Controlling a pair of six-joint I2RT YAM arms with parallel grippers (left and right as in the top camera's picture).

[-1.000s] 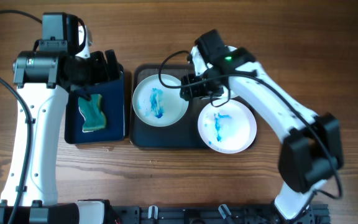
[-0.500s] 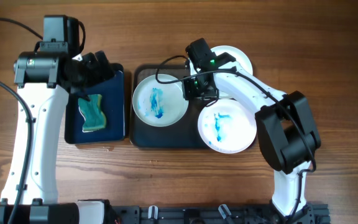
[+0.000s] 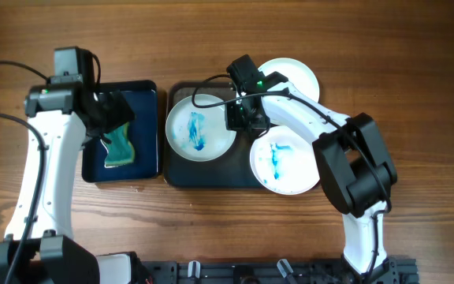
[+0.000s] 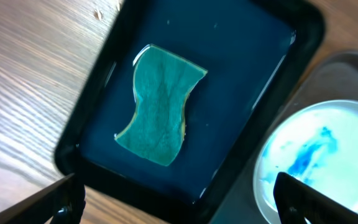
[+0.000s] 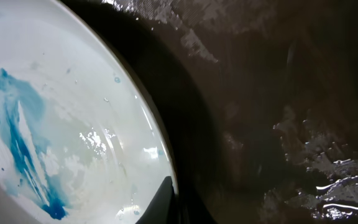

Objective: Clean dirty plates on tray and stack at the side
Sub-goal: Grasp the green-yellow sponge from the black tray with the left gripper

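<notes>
Small round white plates, blue-smeared: one plate (image 3: 199, 130) flat on the large dark grey-blue rectangular tray (image 3: 211, 175), rim just left of the right gripper (image 3: 243, 120); second plate (image 3: 288, 162) near its other side, overhanging the tray's edge; third plate (image 3: 299, 75) just beyond, off the tray; right grip impossible to tell; left gripper (image 4: 176, 186) spread wide, empty, above the wavy green sponge (image 4: 160, 106) in the black rectangular tub (image 4: 241, 74).

White arm links (image 3: 39, 183), black joint housings (image 3: 71, 65), one green light (image 3: 257, 81).
</notes>
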